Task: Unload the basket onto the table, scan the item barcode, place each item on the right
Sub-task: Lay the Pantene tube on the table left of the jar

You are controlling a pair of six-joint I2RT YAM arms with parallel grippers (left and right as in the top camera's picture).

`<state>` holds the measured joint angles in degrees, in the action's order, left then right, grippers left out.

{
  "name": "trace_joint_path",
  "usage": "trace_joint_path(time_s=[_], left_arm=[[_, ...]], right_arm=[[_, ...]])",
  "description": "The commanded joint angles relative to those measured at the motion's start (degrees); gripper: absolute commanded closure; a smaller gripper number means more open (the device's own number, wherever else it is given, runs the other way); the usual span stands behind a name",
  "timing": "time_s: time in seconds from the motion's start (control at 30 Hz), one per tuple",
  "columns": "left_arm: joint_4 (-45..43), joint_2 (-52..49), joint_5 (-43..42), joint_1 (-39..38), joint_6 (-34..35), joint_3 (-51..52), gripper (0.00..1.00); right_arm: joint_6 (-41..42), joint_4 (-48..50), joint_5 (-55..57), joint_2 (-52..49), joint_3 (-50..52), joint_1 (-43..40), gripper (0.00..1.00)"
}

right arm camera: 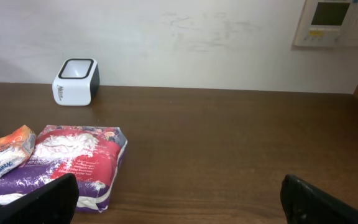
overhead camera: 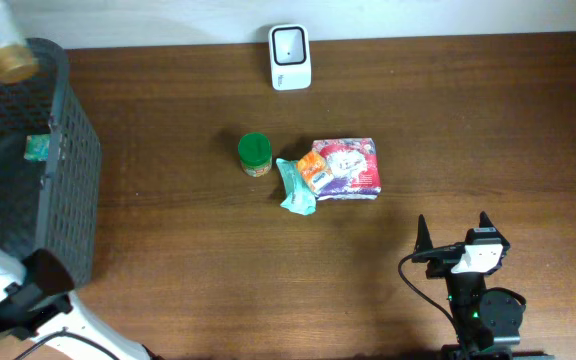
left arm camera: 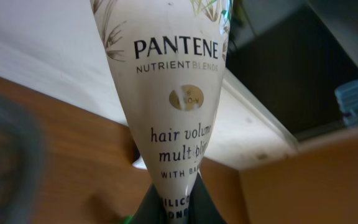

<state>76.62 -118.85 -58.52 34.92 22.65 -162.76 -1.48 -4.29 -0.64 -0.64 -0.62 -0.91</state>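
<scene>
Gripping Pantene bottle (left arm camera: 174,93), left gripper (left arm camera: 178,210)

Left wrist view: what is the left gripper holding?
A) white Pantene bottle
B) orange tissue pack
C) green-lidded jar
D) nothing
A: the white Pantene bottle rises out of the shut left gripper with its label readable, while the green-lidded jar stands on the table in the overhead view.

A dark brown wooden table (right arm camera: 229,143) meets a plain white wall (right arm camera: 197,43) bearing a control panel (right arm camera: 331,22).
</scene>
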Motion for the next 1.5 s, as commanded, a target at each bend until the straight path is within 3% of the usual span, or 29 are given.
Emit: trace_joint_path(time_s=[0.0,0.1,0.17,0.3,0.43,0.53,0.7,0.83,1.23,1.37,1.43,1.47], left_arm=[[0.5,0.8,1.6,-10.4,-1.6,-1.5,1.00],[9.6,0.8,21.2,-20.8,-1.9,-1.5,1.00],[16.9,0.8,42.8,-28.6,-1.9,-1.1,1.00],[20.1,0.8,58.8,-38.4,-1.9,3.4,1.00],[18.6,0.8,61.3,-44.1,-1.9,15.2,1.00],[12.7,0.8,61.6,-46.9,-2.0,31.0,1.00],[1.8,0.8,61.6,-47.0,-12.0,47.9,1.00],[-5.7,0.7,61.5,-47.0,-13.6,55.4,1.00],[-11.7,0.6,59.3,-47.0,-13.3,62.6,0.89],[-11.7,0.6,54.3,-47.0,-13.3,62.6,0.88],[-11.6,0.6,52.6,-47.1,-13.3,62.6,0.84],[-11.6,0.6,52.2,-47.3,-13.3,62.6,0.76]], right_arm=[[0.2,-0.4,0.5,0.3,0.3,0.5,0.01],[0.2,-0.4,0.5,0.3,0.3,0.5,0.01],[0.2,-0.4,0.5,0.3,0.3,0.5,0.01],[0.2,-0.4,0.5,0.3,0.3,0.5,0.01],[0.2,-0.4,0.5,0.3,0.3,0.5,0.01],[0.2,-0.4,0.5,0.3,0.3,0.5,0.01],[0.2,-0.4,0.5,0.3,0.3,0.5,0.01],[0.2,-0.4,0.5,0.3,0.3,0.5,0.01],[0.2,-0.4,0.5,0.3,0.3,0.5,0.02],[0.2,-0.4,0.5,0.3,0.3,0.5,0.01],[0.2,-0.4,0.5,0.3,0.3,0.5,0.01],[0.2,-0.4,0.5,0.3,0.3,0.5,0.01]])
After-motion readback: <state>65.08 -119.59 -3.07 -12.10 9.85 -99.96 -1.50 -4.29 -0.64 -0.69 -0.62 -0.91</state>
